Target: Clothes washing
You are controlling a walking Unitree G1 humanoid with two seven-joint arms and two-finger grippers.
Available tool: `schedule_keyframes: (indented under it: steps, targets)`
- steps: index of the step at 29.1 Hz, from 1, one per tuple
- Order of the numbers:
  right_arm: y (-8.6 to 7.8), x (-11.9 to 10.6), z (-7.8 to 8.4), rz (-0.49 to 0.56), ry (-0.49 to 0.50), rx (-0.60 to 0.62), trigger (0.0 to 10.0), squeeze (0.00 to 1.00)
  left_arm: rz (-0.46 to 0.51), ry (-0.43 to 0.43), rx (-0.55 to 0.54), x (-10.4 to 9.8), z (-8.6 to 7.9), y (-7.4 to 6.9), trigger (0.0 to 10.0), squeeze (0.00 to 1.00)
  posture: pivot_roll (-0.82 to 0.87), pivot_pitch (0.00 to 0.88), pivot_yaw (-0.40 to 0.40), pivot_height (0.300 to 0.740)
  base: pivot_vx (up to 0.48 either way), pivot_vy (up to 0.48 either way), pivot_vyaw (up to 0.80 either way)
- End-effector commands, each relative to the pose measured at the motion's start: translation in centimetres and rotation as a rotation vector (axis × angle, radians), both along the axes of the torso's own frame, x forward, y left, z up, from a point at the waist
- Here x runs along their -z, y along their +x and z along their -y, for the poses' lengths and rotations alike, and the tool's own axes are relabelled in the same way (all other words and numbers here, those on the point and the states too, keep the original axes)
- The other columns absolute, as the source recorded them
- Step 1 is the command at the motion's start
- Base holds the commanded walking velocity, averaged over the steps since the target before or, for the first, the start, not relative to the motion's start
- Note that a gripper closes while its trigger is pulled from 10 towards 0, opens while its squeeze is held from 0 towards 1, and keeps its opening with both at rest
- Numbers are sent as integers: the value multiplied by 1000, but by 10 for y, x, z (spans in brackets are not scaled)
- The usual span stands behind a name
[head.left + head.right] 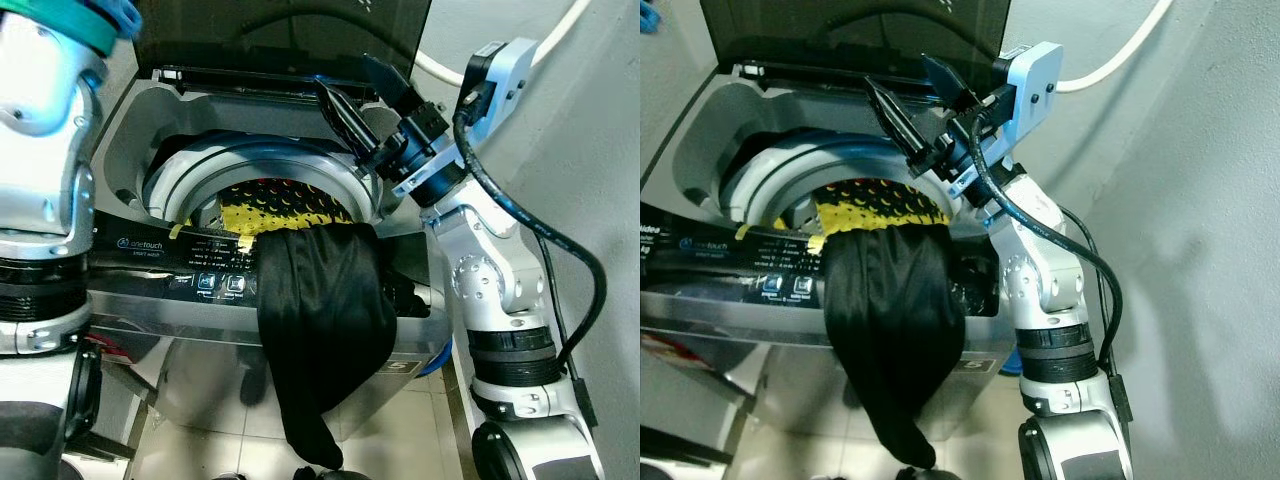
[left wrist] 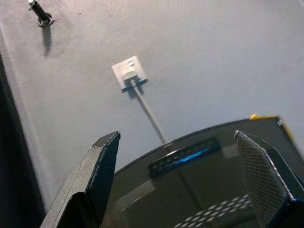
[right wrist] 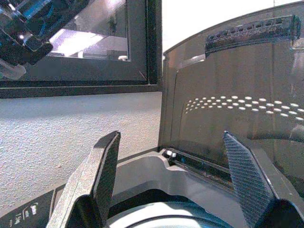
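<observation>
Black garment (image 1: 320, 320): draped over the front rim of the washing machine (image 1: 130, 150), hanging toward 6 o'clock; yellow-patterned cloth (image 1: 280, 205) in the drum behind it. Right gripper (image 1: 350, 100): above the drum at 2 o'clock, jaws open, empty. Left gripper (image 2: 190, 180): jaws open, facing the wall.

My silver arm (image 1: 500, 290) looks metallic; the black cloth (image 1: 320, 320) has a sheen, the washing machine (image 1: 140, 250) glossy plastic.

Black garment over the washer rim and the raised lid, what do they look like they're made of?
Black garment: thin, smooth fabric, likely synthetic; faint sheen and soft drape over the front edge of the washer. Lid: dark, tinted, see-through plastic by the look, possibly glass; glossy, with a dotted pattern on it.
</observation>
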State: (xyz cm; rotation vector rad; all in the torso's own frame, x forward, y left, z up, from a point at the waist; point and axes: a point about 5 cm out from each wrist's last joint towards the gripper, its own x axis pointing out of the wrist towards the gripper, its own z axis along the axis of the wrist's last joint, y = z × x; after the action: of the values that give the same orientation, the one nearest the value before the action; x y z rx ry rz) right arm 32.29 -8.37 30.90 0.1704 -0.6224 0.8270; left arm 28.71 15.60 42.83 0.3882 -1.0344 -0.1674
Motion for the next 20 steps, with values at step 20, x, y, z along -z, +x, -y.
schedule_keyframes:
  steps: [20]
  targets:
    - [3,13,5,-21,-42,74,10000,0,-683,223,466,97,7,-38,10000,0,115,87,-20,740,0,0,0]
